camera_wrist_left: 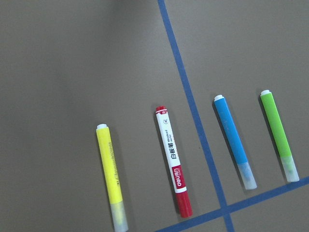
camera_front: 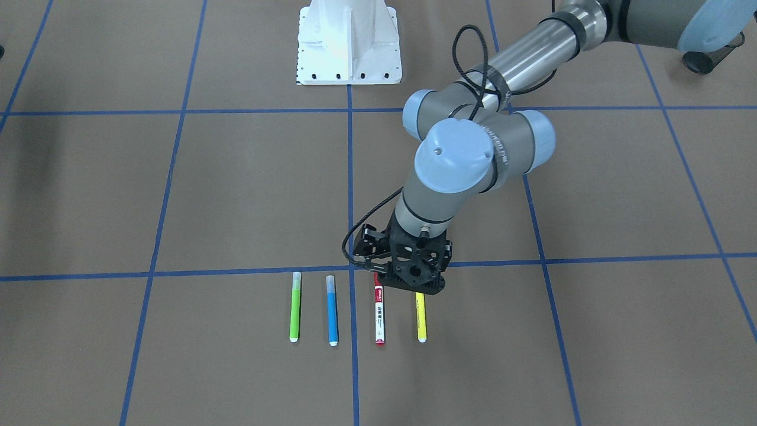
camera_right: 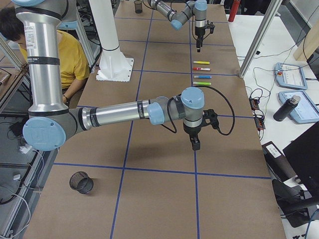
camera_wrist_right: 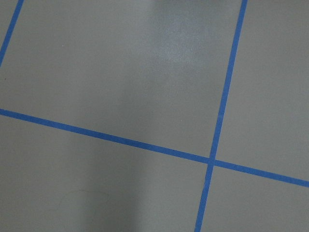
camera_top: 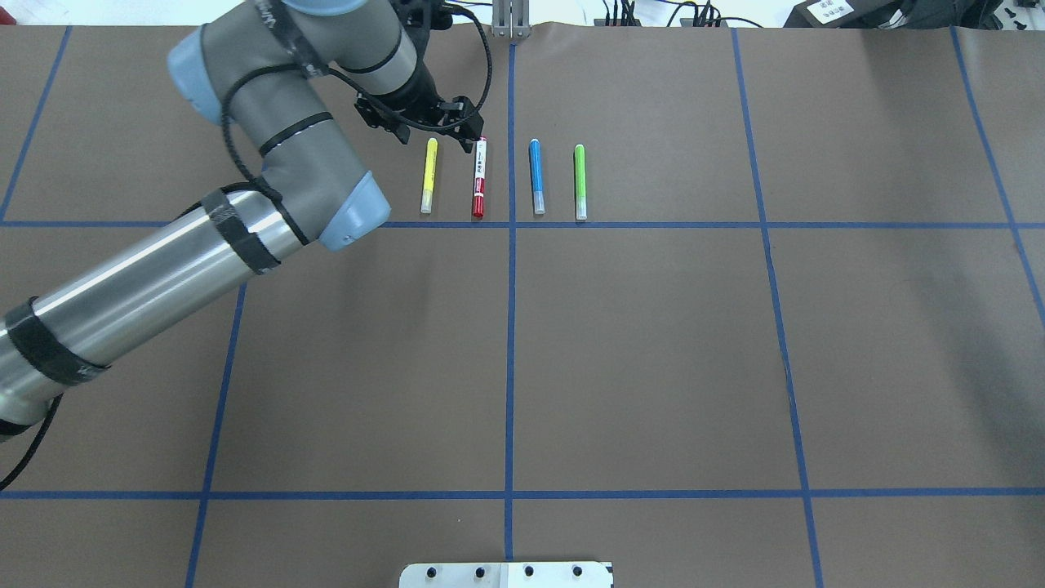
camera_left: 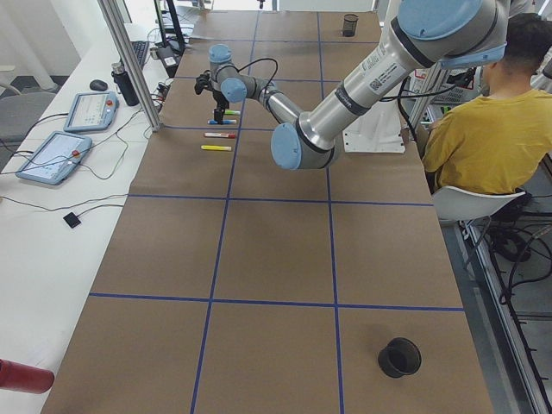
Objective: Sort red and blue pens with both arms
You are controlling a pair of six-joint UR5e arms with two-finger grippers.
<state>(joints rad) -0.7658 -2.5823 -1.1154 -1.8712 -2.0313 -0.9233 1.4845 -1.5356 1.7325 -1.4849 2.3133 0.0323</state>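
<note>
Red-capped white-barrelled marker (camera_front: 379,313), long axis toward robot, just beside black left gripper (camera_front: 412,284); black right gripper (camera_right: 195,144) well apart; cannot tell either's finger spread.

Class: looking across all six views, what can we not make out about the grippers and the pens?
- Right gripper: appears only in the exterior right view, too small to tell open or shut.
- Left gripper: fingers hidden under its own body in the front-facing view; state unclear.
- Red marker and yellow highlighter: robot-side ends covered by that gripper in the front-facing view.

Left gripper (camera_front: 412,286) hangs by the red marker (camera_front: 379,316).
</note>
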